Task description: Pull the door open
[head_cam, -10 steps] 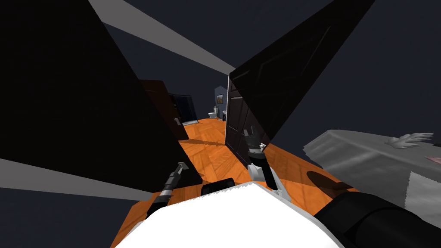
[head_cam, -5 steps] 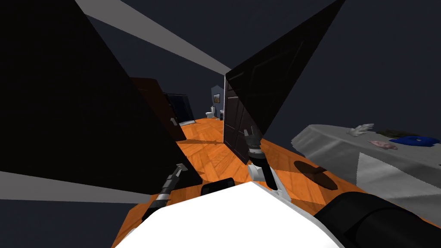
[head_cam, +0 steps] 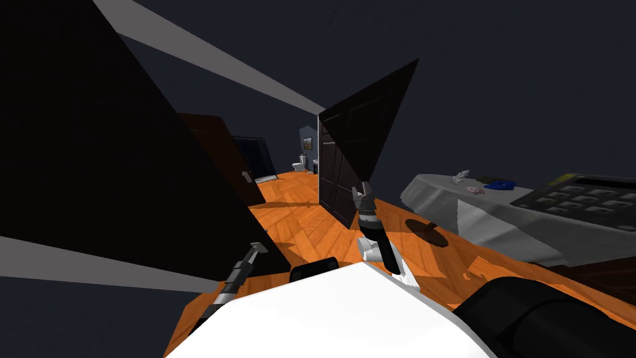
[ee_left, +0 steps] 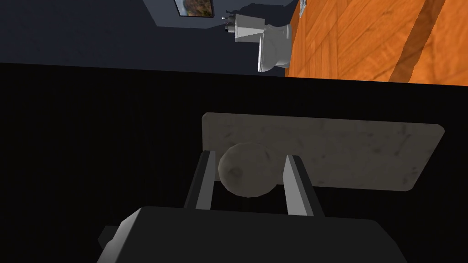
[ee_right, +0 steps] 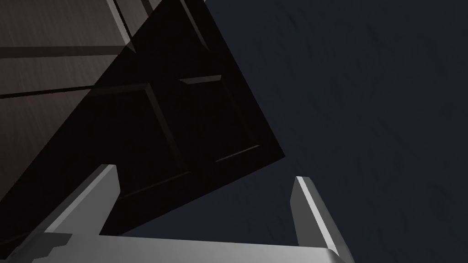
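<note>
Two blade fingers of the left gripper (ee_left: 250, 156) are clamped on the sides of the round grey knob (ee_left: 247, 170). The knob stands out from a pale rectangular backplate (ee_left: 356, 153) on the black door (ee_left: 91, 150). In the head view that door is the big dark slab on my left, with the left gripper at its edge, low down. Past the door's edge lie the orange wood floor (ee_left: 374, 36) and a white toilet (ee_left: 274, 43).

With open floor showing past its edge, the door looks partly open, so I judge the step in hand to be the pull itself. To do it well, squeeze firmly, because a round knob can slip out from between thin blades. Draw along the door's arc rather than straight back, and let the wrist turn with the leaf so the blades do not twist off the knob.

The right gripper (ee_right: 205, 177), fingers apart and empty, hangs near a dark panelled door (ee_right: 173, 114). It is best held clear of the swing.
</note>
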### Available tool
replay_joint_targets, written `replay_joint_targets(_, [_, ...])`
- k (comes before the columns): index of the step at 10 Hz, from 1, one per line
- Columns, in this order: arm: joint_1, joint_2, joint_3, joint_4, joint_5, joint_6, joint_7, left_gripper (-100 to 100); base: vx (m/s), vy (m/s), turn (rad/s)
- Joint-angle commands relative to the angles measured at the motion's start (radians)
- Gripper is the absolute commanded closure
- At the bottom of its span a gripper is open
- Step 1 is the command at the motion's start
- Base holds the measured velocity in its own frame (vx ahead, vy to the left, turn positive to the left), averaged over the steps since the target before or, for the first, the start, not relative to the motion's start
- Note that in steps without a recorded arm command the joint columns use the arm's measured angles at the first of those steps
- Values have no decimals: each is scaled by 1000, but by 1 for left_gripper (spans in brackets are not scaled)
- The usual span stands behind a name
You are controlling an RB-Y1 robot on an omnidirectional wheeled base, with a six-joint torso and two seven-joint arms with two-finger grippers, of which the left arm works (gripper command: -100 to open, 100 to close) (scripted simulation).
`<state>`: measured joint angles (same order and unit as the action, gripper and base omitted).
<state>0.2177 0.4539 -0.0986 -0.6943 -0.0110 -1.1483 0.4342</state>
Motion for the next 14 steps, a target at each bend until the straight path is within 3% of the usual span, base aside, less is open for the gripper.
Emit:
replay_joint_targets(1, [0, 0, 0, 0, 0, 0, 0, 100, -99, 39, -47])
replay_joint_targets(14, [-139, -35, -59, 11, 130, 149, -98, 100, -214, 80, -172])
